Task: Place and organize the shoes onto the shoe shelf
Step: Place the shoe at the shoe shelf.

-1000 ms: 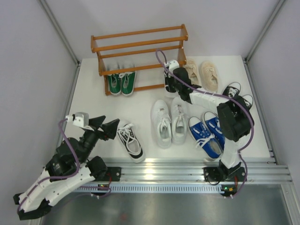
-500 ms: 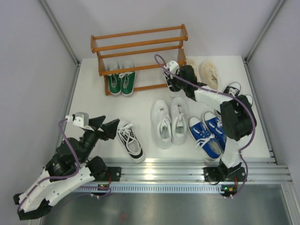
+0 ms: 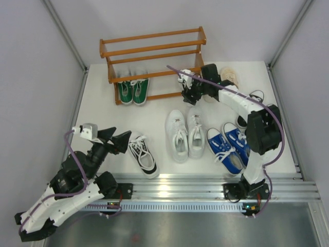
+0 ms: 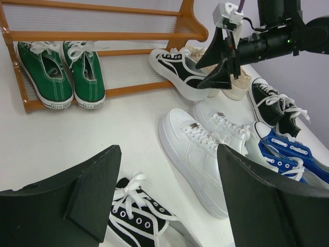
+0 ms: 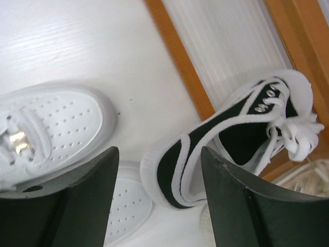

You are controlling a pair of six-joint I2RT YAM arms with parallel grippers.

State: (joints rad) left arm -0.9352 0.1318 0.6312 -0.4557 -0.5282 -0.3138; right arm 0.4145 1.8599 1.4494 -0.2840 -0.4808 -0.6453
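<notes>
At the near left of the bench (image 3: 103, 113), the left fingers (image 3: 119, 137) are held wide apart and nothing is gripped between them. Just to their right, well below the fingertips, one black-and-white shoe (image 3: 144, 155) is seen lying alone, sole down; its long axis is slanted from far-left to near-right, so that it is crossed at an angle by the line between the two fingers. Further back, the green pair (image 3: 132, 91) is seated on the lowest tier of the shoe shelf (image 3: 154, 37), at its left half. Between shelf and arms, the white pair (image 3: 185, 134) is laid side by side. At the right end of the lowest tier, the second black-and-white shoe (image 5: 216, 139) is found lying slantwise across the front rail, one end out over the bench; whether it is borne by the back rail cannot be told. The right fingers (image 5: 159, 154) are held apart above it and it is not clamped. To the right, the beige pair (image 3: 229, 77), the blue pair (image 3: 229, 146) and the black canvas pair (image 4: 275, 103) are left on the bench. The lone shoe is judged much nearer the left arm, and a turn of the wrist would be needed for its sides to be spanned
</notes>
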